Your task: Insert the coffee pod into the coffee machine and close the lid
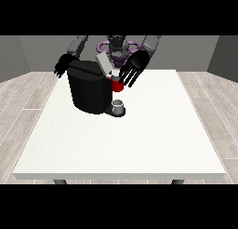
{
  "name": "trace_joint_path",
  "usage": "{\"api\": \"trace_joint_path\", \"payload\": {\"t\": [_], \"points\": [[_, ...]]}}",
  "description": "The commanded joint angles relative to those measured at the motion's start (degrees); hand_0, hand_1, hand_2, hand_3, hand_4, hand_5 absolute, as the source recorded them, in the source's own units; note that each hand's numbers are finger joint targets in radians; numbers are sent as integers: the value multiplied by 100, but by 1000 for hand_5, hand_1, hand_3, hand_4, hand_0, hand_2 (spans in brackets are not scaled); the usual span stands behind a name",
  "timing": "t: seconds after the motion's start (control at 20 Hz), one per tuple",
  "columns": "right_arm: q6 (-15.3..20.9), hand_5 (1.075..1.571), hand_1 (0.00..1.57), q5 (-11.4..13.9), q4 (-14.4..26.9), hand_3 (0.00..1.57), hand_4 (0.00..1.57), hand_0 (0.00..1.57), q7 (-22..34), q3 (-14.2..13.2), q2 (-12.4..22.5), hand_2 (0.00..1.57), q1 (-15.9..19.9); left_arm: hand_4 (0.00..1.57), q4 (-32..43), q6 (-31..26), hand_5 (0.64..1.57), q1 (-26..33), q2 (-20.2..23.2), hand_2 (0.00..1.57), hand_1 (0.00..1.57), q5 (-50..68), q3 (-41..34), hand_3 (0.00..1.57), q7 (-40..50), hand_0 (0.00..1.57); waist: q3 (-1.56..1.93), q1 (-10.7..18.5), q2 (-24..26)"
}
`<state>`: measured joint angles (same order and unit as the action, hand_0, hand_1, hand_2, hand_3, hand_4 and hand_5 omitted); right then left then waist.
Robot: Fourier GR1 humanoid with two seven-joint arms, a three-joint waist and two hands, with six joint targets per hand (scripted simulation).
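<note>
While the hand at the view's right [135,65] hovers spread-fingered above a red thing at the machine [116,85], black machine [89,89] on white tabletop [121,139], lid [103,63] raised, hand at the view's left [62,65] behind, fingers relaxed, grey thing [118,104] below.

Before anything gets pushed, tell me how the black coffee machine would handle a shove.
The coffee machine looks bulky and broad-based, so it would probably slide, not tip. Its raised lid seems thin, likely the part that yields first.
</note>
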<state>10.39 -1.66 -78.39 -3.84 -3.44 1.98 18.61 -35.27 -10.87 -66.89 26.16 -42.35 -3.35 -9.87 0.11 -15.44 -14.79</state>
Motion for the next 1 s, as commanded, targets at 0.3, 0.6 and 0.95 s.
{"api": "trace_joint_path", "payload": {"t": [0.3, 0.6, 0.95], "points": [[-18, 1571, 0, -74, 244, 0, 344, 0, 18, -121, 59, 0, -36, 0, -47, -92, 1571, 40, -224, 0, 0, -134, 40, 0, 254, 0, -9, 111, 262], [56, 1571, 0, -58, 535, 0, 411, 0, -334, -199, -3, 0, -289, 0, -218, -345, 1571, 140, -119, 0, 0, -50, -42, 0, 118, 0, -9, 358, 469], [117, 1571, 0, -215, 767, 0, 387, 0, -395, -443, -22, 0, -713, 0, -345, -252, 1571, 809, -920, 0, 0, 978, -805, 0, 137, 0, -12, 960, 1229]]}}
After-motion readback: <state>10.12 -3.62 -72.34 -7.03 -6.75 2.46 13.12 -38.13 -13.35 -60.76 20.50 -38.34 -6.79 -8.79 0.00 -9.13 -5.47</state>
